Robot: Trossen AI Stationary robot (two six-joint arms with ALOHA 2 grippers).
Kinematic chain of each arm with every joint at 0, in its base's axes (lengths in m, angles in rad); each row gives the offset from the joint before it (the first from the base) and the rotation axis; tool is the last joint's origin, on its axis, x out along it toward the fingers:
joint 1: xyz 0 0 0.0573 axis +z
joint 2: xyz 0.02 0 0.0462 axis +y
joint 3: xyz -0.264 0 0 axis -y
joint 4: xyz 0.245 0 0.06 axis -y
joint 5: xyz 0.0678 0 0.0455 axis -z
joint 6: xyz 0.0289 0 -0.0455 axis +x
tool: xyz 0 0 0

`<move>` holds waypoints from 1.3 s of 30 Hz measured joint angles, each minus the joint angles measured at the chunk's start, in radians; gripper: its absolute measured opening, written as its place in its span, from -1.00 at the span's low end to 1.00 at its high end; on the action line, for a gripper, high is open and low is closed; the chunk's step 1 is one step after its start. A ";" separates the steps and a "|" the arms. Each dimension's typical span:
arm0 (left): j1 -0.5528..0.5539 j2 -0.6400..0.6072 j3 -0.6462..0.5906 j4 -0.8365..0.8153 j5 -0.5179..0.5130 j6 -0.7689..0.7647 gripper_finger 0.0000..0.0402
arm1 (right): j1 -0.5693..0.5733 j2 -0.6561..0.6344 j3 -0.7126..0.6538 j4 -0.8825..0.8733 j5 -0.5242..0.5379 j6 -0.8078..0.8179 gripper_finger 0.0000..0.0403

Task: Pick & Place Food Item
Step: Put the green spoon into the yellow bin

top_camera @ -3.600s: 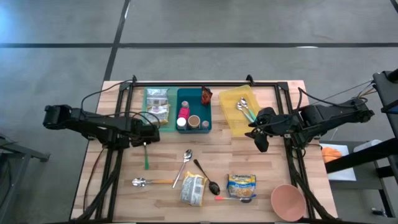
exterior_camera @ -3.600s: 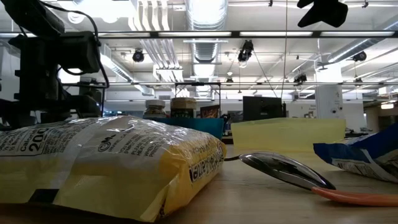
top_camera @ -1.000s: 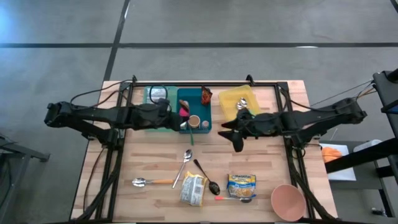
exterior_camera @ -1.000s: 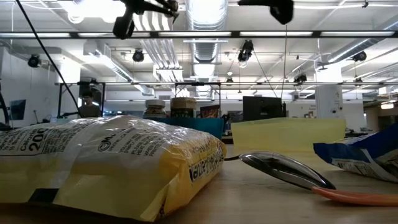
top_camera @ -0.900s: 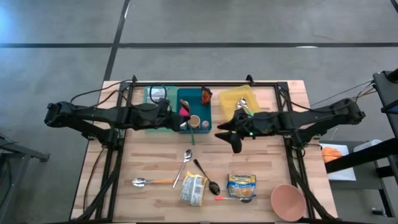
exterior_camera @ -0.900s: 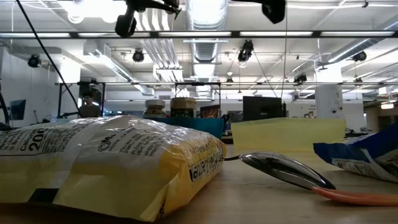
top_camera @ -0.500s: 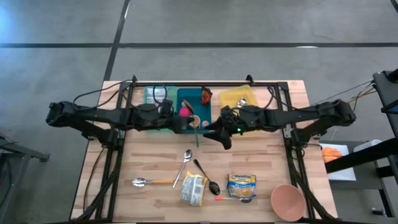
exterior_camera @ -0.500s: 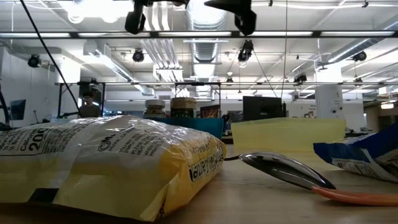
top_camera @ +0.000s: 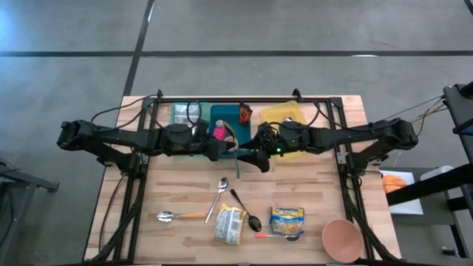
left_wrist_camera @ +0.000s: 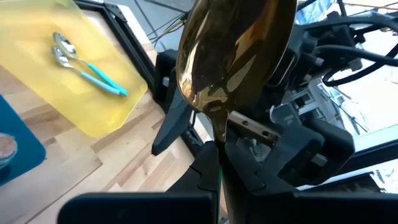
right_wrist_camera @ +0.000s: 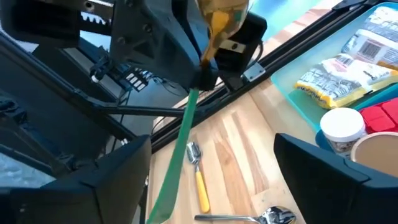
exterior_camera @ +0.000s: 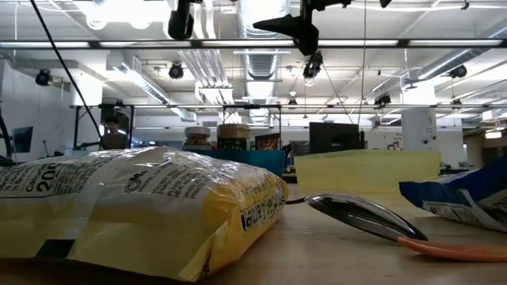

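Left gripper (top_camera: 222, 148) is clamped on a green-handled spoon (right_wrist_camera: 186, 124) above the tabletop (top_camera: 310, 185); right gripper (top_camera: 251, 159), fingers spread, faces it at 3 o'clock. The wrist views show its gold bowl.

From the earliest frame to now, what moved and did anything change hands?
The left gripper, shut on the green-handled spoon, carried it from the table's left toward the middle. The right gripper swung in from beside the yellow tray to meet it, its jaws open by the spoon, not gripping. Packets, loose spoons and pink bowl stayed put.
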 joint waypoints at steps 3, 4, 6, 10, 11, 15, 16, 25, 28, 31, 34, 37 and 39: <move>0.000 0.002 0.000 0.029 0.000 0.017 -0.99 | 0.000 0.008 0.000 0.010 0.017 -0.001 0.70; 0.000 0.002 0.000 0.040 0.000 0.021 -0.99 | -0.001 0.012 0.000 0.017 0.017 0.000 0.70; 0.000 0.002 0.000 0.054 0.000 0.024 -0.99 | -0.001 0.019 0.000 0.031 0.017 0.000 0.70; 0.000 0.002 0.000 0.055 0.000 0.026 -0.99 | -0.001 0.031 0.001 0.052 0.016 -0.003 0.70; 0.000 0.002 0.000 0.059 0.000 0.026 -0.99 | -0.001 0.033 0.001 0.052 0.015 -0.004 0.69; 0.000 0.002 -0.001 0.061 -0.001 0.027 -0.99 | -0.001 0.040 0.001 0.066 0.011 -0.004 0.54; 0.000 0.002 -0.001 0.061 -0.001 0.027 -0.99 | -0.001 0.040 0.001 0.067 0.008 -0.004 0.48; 0.001 0.003 -0.002 0.060 -0.022 0.027 -0.99 | -0.001 0.039 0.001 0.073 0.006 -0.004 -0.21; 0.001 0.003 -0.002 0.060 -0.024 0.027 -0.99 | -0.001 0.039 0.002 0.074 0.006 -0.004 -0.42; 0.001 0.003 -0.002 0.060 -0.026 0.027 -0.99 | 0.000 0.037 0.002 0.075 0.006 -0.004 -0.65; 0.001 0.003 -0.002 0.062 -0.029 0.026 -0.99 | 0.000 0.037 0.006 0.071 0.006 -0.011 -0.89; 0.001 0.002 -0.002 0.070 -0.040 0.022 -0.94 | -0.001 0.037 0.017 0.063 0.001 -0.014 -0.93; 0.001 0.001 -0.002 0.074 -0.050 0.014 -0.88 | -0.002 0.037 0.021 0.063 -0.005 -0.016 -0.95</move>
